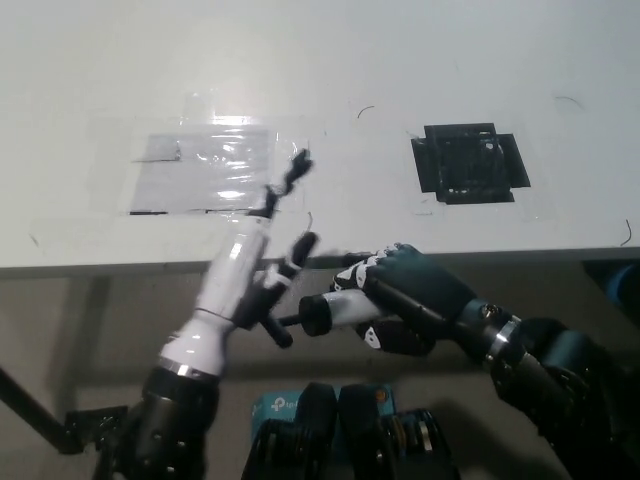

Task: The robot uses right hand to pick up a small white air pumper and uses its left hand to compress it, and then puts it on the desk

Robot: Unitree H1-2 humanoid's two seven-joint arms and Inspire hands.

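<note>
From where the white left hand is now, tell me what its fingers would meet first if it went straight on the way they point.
The left hand points up and away over the desk edge. Whether its fingers would meet anything on the white desk can't be told, as their height above it is unclear.
</note>
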